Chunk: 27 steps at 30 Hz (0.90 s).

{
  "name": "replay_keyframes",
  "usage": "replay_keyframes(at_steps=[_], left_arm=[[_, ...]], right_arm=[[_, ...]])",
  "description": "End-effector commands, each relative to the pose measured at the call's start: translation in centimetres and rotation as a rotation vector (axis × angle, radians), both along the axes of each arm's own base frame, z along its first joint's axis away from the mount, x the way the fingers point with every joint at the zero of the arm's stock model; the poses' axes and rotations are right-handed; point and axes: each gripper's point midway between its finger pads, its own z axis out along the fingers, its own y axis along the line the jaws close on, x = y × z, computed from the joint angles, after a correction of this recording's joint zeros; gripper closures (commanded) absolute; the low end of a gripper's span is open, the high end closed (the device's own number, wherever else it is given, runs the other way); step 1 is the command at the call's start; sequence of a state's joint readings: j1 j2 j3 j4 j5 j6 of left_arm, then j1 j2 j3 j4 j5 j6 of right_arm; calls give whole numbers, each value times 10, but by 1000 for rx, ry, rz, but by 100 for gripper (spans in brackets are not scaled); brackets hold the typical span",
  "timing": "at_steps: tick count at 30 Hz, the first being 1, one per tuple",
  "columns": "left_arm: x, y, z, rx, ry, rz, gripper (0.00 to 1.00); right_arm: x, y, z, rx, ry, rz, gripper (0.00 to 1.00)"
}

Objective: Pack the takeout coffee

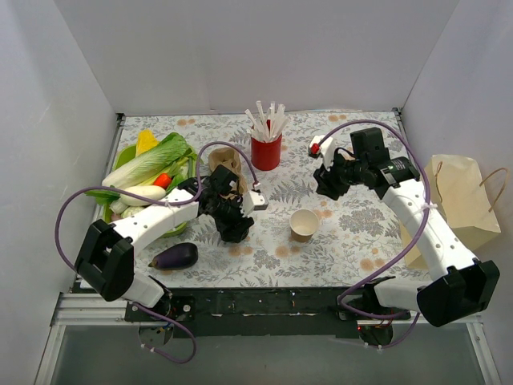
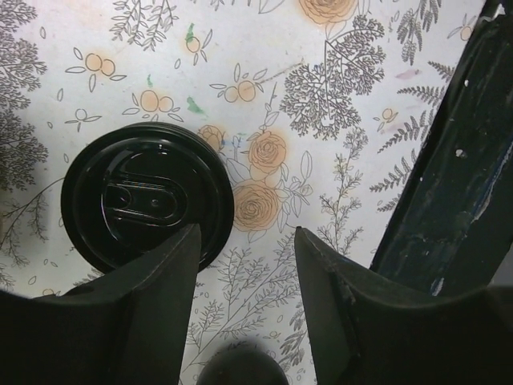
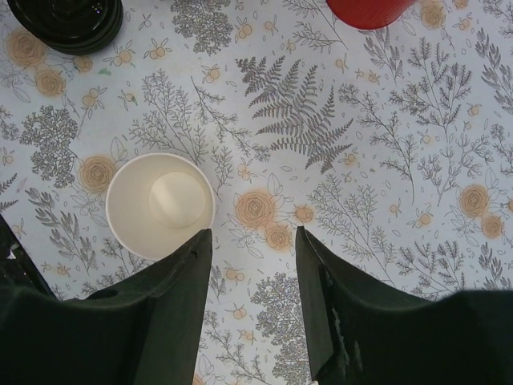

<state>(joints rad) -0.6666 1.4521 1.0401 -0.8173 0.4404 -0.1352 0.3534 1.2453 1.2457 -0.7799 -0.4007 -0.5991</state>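
The takeout coffee cup (image 1: 304,224) stands upright and lidless on the flowered tablecloth between the two arms. From above its white inside (image 3: 160,204) is empty. My right gripper (image 3: 252,233) is open over bare cloth, with the cup just left of its left finger. In the top view this gripper (image 1: 327,188) hangs up and to the right of the cup. My left gripper (image 2: 245,233) is also open over bare cloth. A black plastic lid (image 2: 148,196) lies beside its left finger and partly under it. From above, the left gripper (image 1: 235,226) sits left of the cup.
A red cup of white straws (image 1: 266,148) stands at the back centre. A brown paper bag (image 1: 461,200) stands at the right edge. Leafy vegetables (image 1: 148,164) and an eggplant (image 1: 174,257) lie at the left. A brown paper item (image 1: 227,160) sits behind the left arm.
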Motion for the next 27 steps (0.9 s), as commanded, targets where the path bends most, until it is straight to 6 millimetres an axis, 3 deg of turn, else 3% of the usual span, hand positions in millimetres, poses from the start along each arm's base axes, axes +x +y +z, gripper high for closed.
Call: replay_keyframes(at_steps=[1,11,27], left_arm=[[10,-7,-3,7,-45,23,51],[30,-19,-6,29,-106,72,56],[22,-19,-20,64,-67,65,58]], right_arm=[[2,3,14,46,-48,-1,46],[0,1,13,56,-48,1,46],[1,-7,7,41,-54,-17,46]])
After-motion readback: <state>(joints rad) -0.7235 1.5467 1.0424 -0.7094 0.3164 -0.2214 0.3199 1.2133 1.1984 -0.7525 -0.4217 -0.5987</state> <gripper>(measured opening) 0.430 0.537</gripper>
